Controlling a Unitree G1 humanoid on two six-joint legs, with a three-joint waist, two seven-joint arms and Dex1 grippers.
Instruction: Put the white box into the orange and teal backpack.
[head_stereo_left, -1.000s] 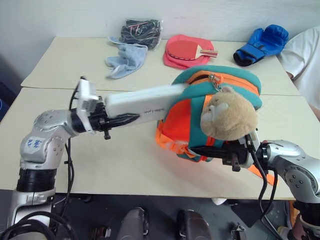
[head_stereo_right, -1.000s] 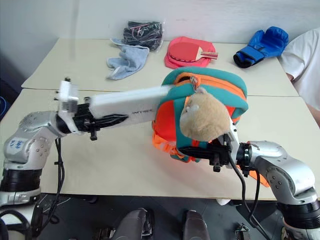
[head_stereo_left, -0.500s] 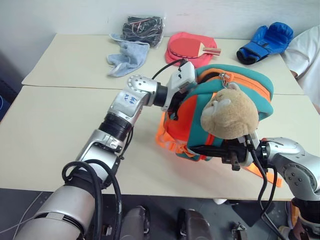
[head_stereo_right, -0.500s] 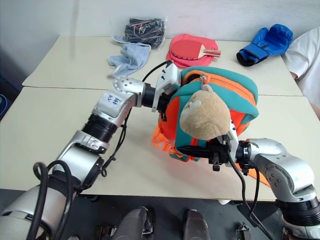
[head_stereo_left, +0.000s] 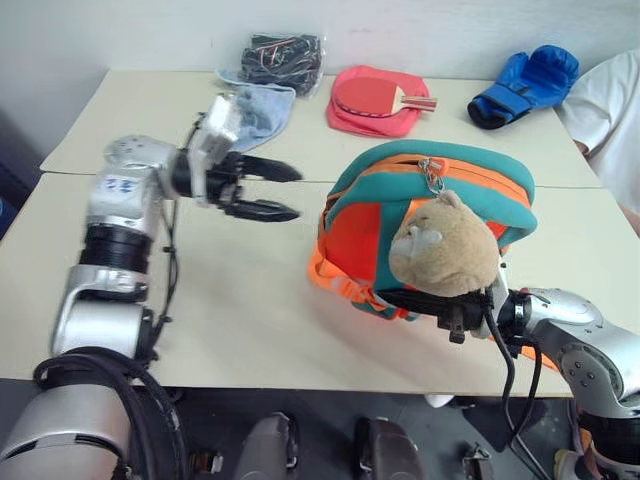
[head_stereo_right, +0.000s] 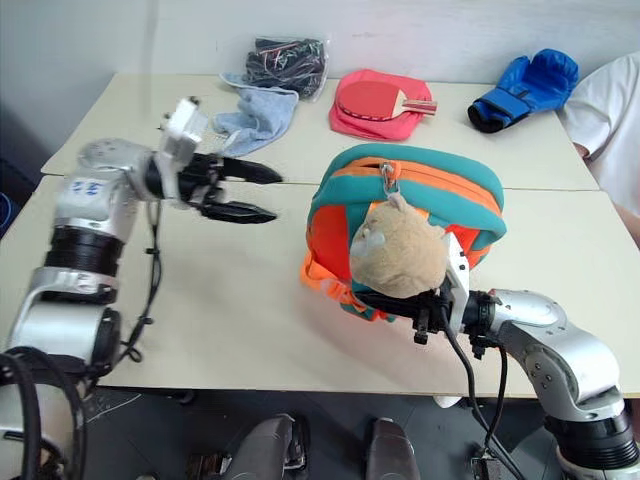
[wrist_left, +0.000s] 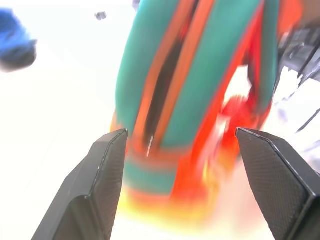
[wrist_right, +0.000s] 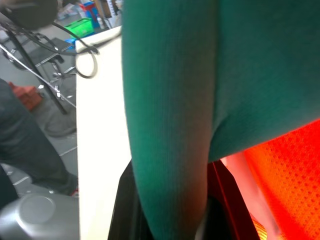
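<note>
The orange and teal backpack (head_stereo_left: 365, 225) stands upright on the near table, its top zipper open and a beige plush toy (head_stereo_left: 445, 250) hanging on its front. The white box is hidden. My left gripper (head_stereo_left: 290, 193) hovers open and empty to the left of the backpack, its fingers pointing toward it. In the left wrist view the backpack's open zipper slot (wrist_left: 165, 75) lies ahead between the spread fingers (wrist_left: 107, 165). My right gripper (head_stereo_left: 400, 298) is shut on the backpack's lower front edge under the toy, with teal fabric (wrist_right: 170, 125) pinched between its fingers.
On the far table lie a light blue cloth (head_stereo_left: 255, 110), a black bag of cables (head_stereo_left: 285, 60), a red paddle case (head_stereo_left: 375, 100) and a blue boxing glove (head_stereo_left: 525, 85). A person's white sleeve (head_stereo_left: 605, 100) shows at the right edge.
A second ago my left gripper held the white box half inside the backpack, then pushed in to the opening. Now it has pulled back left and opened, and the box is out of sight.
</note>
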